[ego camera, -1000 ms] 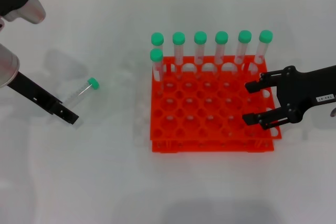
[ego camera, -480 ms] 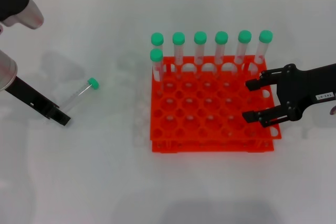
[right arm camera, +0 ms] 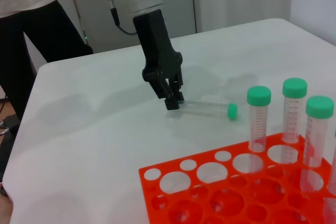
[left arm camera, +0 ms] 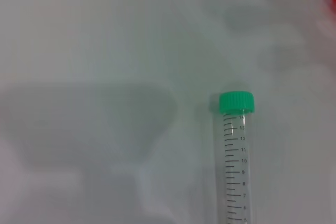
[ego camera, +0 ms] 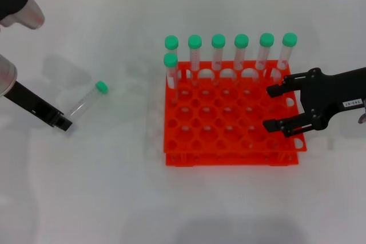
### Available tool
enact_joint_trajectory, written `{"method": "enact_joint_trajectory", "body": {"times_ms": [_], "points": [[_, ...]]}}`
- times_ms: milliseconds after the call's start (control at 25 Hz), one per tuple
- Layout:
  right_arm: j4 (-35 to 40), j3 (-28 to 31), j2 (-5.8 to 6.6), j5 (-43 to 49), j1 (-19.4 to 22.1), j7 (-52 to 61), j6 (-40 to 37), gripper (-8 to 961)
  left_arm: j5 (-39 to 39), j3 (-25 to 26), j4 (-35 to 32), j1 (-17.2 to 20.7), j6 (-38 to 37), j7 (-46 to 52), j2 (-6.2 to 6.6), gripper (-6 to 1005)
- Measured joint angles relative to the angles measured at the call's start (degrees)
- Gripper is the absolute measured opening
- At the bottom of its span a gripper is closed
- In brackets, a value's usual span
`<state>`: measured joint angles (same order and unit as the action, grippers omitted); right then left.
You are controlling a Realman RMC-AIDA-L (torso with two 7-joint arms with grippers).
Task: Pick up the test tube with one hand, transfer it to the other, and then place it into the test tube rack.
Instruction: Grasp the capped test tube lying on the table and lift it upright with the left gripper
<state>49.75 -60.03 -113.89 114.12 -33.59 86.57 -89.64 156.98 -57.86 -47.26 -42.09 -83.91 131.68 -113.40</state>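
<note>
The test tube (ego camera: 87, 101), clear with a green cap, lies on the white table left of the rack; it also shows in the left wrist view (left arm camera: 236, 161) and the right wrist view (right arm camera: 207, 107). My left gripper (ego camera: 62, 124), unlabelled and on the arm with the green ring, is low over the table at the tube's bottom end (right arm camera: 172, 102), fingers closing on it. My right gripper (ego camera: 271, 108), with the white label, hovers open and empty over the right side of the orange-red test tube rack (ego camera: 229, 158), whose near corner shows in the right wrist view (right arm camera: 157, 188).
Several green-capped tubes (ego camera: 241, 50) stand upright along the rack's back row, with one more in front at the left corner; some show in the right wrist view (right arm camera: 259, 114). A person in dark trousers (right arm camera: 31, 30) stands beyond the table's far left edge.
My left gripper has slid left along the table, staying at the tube's bottom end. The tube and the right gripper have hardly moved.
</note>
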Motion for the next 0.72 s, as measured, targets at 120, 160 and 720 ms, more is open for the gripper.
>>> {"method": "enact_joint_trajectory", "body": {"times_ms": [120, 160, 720], "points": [[0.0, 0.0, 0.0, -0.07, 0.0, 0.0, 0.0, 792, -0.43, 2.14, -1.1, -0.05, -0.3, -0.54, -0.04, 210], [0.0, 0.01, 0.0, -0.11, 0.0, 0.0, 0.0, 792, -0.63, 2.57, -1.58, -0.06, -0.41, -0.58, -0.07, 196], [0.0, 0.44, -0.01, -0.31, 0.38, 0.38, -0.13, 791, -9.42, 3.86, -29.8, 5.51, -7.73, 1.24, -5.46, 189]]}}
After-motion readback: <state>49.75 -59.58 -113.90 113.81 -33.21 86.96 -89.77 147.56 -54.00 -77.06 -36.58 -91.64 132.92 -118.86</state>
